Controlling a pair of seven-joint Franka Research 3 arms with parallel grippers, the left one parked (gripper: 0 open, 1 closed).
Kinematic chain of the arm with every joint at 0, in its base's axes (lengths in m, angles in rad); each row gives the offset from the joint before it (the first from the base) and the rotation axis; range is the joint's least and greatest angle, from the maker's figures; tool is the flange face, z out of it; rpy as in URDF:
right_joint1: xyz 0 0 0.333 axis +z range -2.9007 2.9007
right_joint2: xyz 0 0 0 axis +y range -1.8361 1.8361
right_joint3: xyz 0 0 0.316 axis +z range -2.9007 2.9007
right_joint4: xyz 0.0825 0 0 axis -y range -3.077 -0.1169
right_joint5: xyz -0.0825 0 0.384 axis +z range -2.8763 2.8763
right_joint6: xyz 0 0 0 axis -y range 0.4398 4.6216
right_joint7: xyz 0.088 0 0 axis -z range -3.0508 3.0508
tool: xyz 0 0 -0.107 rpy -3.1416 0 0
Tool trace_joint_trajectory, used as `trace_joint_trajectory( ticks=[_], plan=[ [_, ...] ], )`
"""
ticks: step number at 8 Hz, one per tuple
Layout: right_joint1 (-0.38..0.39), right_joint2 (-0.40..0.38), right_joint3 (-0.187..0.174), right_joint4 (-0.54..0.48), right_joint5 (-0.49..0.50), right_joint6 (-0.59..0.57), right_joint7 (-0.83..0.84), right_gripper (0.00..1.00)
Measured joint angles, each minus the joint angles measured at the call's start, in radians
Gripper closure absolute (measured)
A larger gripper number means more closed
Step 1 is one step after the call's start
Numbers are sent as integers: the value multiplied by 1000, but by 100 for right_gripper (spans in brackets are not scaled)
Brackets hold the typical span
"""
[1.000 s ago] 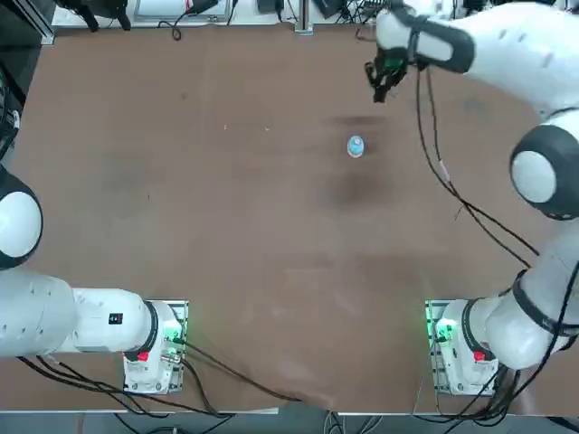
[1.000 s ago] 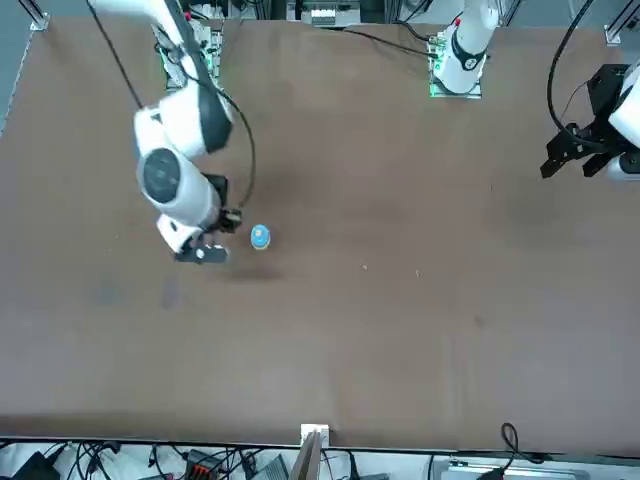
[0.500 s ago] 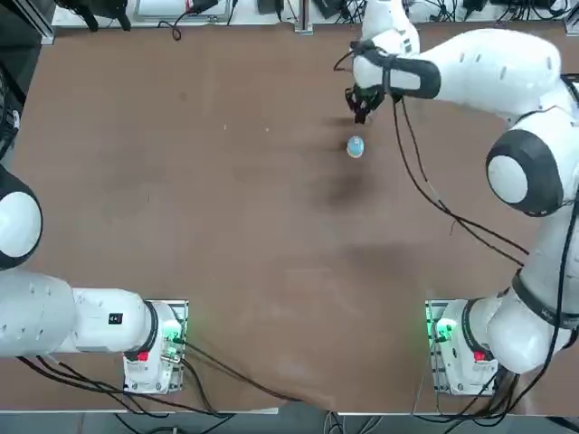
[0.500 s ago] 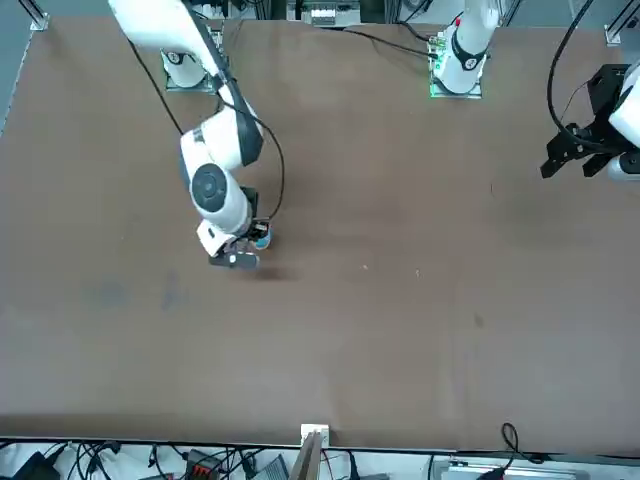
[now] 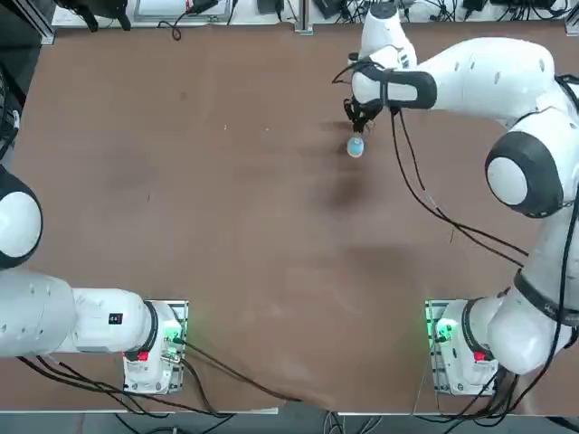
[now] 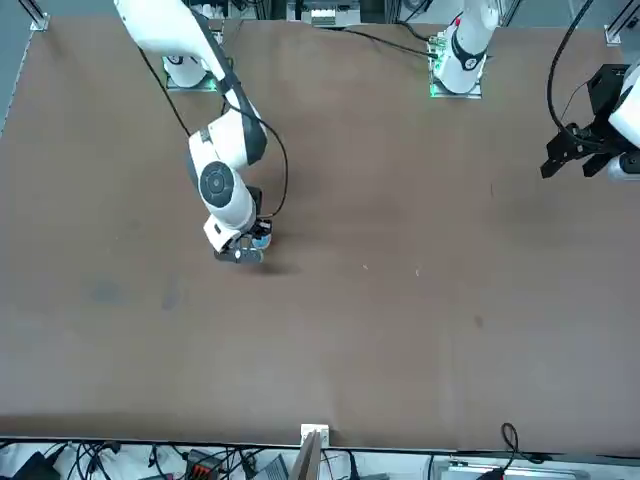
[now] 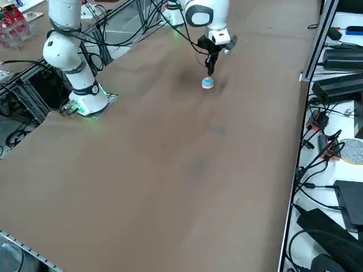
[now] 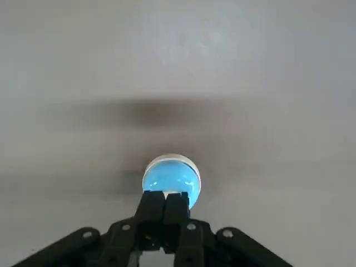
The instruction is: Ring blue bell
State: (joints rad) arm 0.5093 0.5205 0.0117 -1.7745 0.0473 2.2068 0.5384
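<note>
Brown table (image 5: 181, 181), bare on the left and middle; only thing on it is the blue bell (image 5: 355, 147), far half, right of centre in top view, well out from the working arm's base. Right gripper (image 5: 357, 117) directly next to it, just on the far side of the bell in top view, tips pointing down. In front view gripper (image 6: 240, 252) overlapping the bell (image 6: 261, 241), bell peeking out at its edge. In right side view fingertips (image 7: 210, 70) hanging just above the bell (image 7: 207, 83), small gap apparently remaining, contact not confirmable. In wrist view fingers (image 8: 164, 214) pressed together, nothing held between them, closed tips sitting in front of the bell dome (image 8: 171, 178) and covering its near edge; pale centre button not made out. Key relation: bell below the closed tips and slightly offset toward the robot, so likely need for a short shift toward the robot plus a straight downward poke onto the dome top. Bell round, no long axis to align. Risk: off-centre press sliding the small bell across the table instead of ringing it.
</note>
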Motion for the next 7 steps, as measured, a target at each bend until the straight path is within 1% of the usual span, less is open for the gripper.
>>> trace_joint_trajectory(
  ticks=[3, 7],
  plan=[
    [6, -1, 0, -47, 0, 65, 11, 99],
    [20, -4, 0, -55, 0, 81, 31, 99]
  ],
)
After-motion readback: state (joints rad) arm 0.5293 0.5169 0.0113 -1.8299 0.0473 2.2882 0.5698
